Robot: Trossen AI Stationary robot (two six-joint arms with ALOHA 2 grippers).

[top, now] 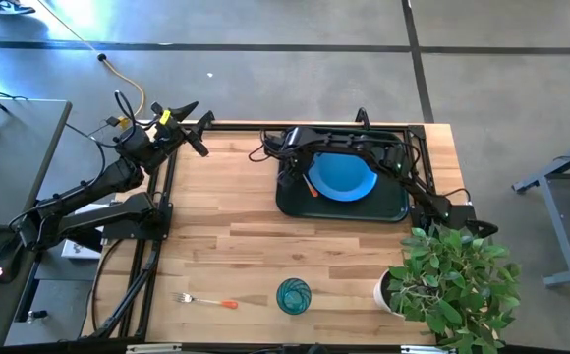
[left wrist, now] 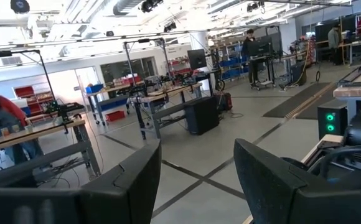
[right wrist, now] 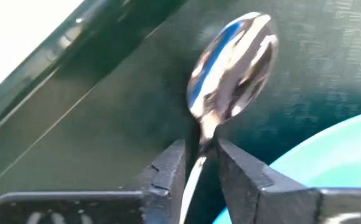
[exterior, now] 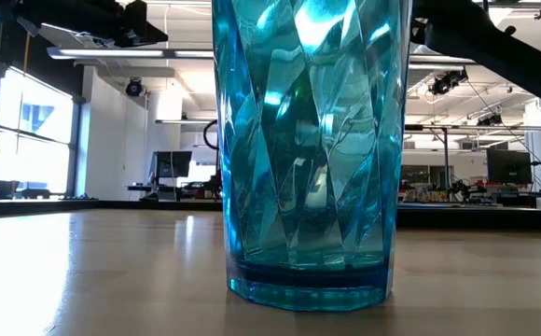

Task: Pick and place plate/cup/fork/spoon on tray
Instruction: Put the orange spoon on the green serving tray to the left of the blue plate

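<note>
1. The tray (top: 395, 208) sits at the far side of the table (top: 246, 246), a bit toward the right. It's dark green-black with a raised rim.
2. The blue plate (top: 344, 177) is already lying flat inside the tray, roughly in its middle.
3. The potted plant (top: 452, 280) stands on the table's near right corner, its leaves reaching close to the tray.
4. The right gripper (right wrist: 200, 152) is down over the tray's left part, just beside the plate. Its fingers are still closing around the spoon (right wrist: 233, 65) right at the neck, with the shiny bowl sticking out over the tray floor.
5. The left gripper (top: 199, 126) is parked off the table's far left corner, holding nothing, with a wide gap between its fingers (left wrist: 127, 183).
6. The teal cup (top: 293, 295) stands upright near the front edge, about mid-table.
7. The fork (top: 206, 300) lies flat just left of the cup, not touching it, with its orange handle pointing toward the cup.
</note>
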